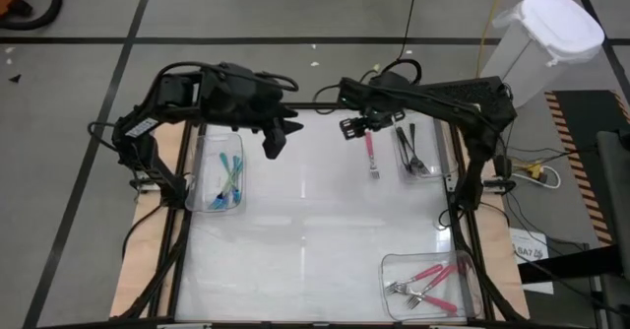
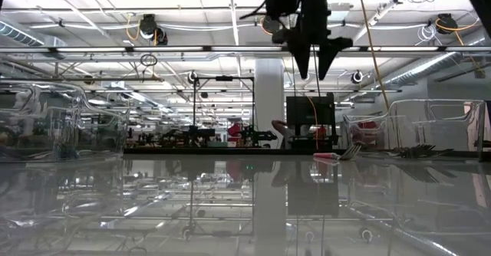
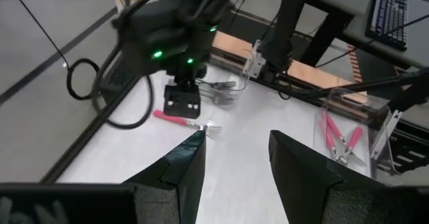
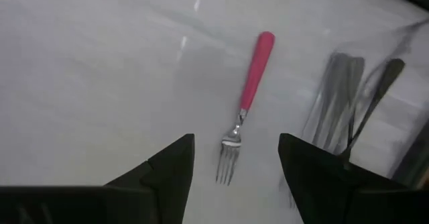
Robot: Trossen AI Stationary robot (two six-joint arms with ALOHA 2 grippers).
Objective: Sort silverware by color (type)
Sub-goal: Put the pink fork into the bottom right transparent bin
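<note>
1. Right claw [image 1: 352,127] hangs above the surface [image 1: 315,230] near its far edge, fingers [image 4: 167,167] spread and holding nothing.
2. Directly below and just ahead of it, a pink-handled fork [image 4: 245,103] lies flat on the bare surface, tines toward the near edge, touching neither finger.
3. Just beside that fork, toward the right edge, a clear bin [image 1: 421,152] at the far right corner holds a few all-black forks [image 1: 411,152].
4. Another clear bin [image 1: 394,270] at the near right corner holds several more pink-handled forks [image 1: 428,280], lying crossed over one another.
5. Along the left edge, a third clear bin [image 1: 207,176] holds the teal-handled forks [image 1: 230,176], bunched together.
6. Left claw [image 1: 275,144] hovers above the surface near the far edge, between the teal bin and the loose pink fork, its fingers [image 3: 181,170] parted with nothing between them.
7. From table height, the loose pink fork shows as a thin streak on the surface, with one claw hanging well above it.
</note>
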